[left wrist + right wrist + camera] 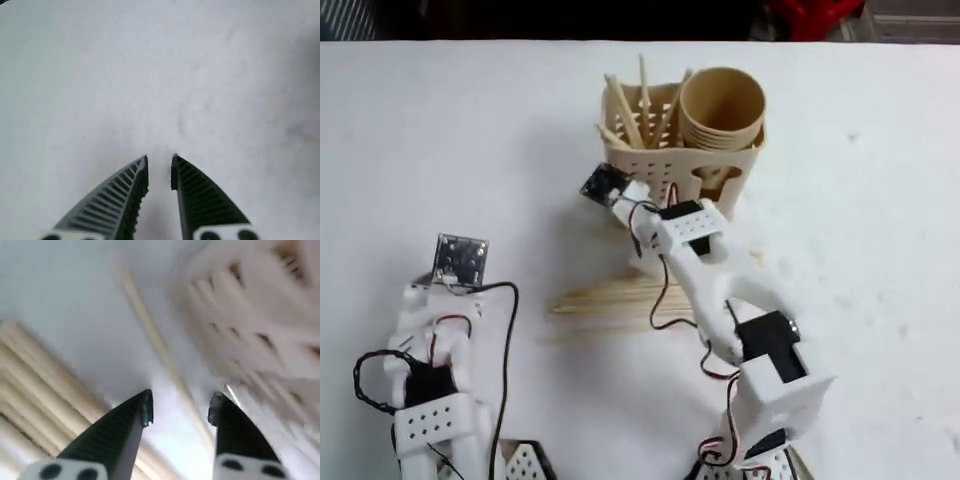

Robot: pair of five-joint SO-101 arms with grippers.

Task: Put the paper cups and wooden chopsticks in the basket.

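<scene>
A cream slotted basket stands at the back of the table with stacked paper cups and several wooden chopsticks upright in it. A pile of chopsticks lies flat in front of it. My right gripper hangs open low over the table between that pile and the basket wall. A single chopstick lies on the table and runs in between its fingers. My left gripper hovers over bare table at the front left, open by a narrow gap, holding nothing.
The right arm stretches from the front edge toward the basket, over the end of the pile. The left arm sits folded at the front left. The white table's far edge runs just behind the basket.
</scene>
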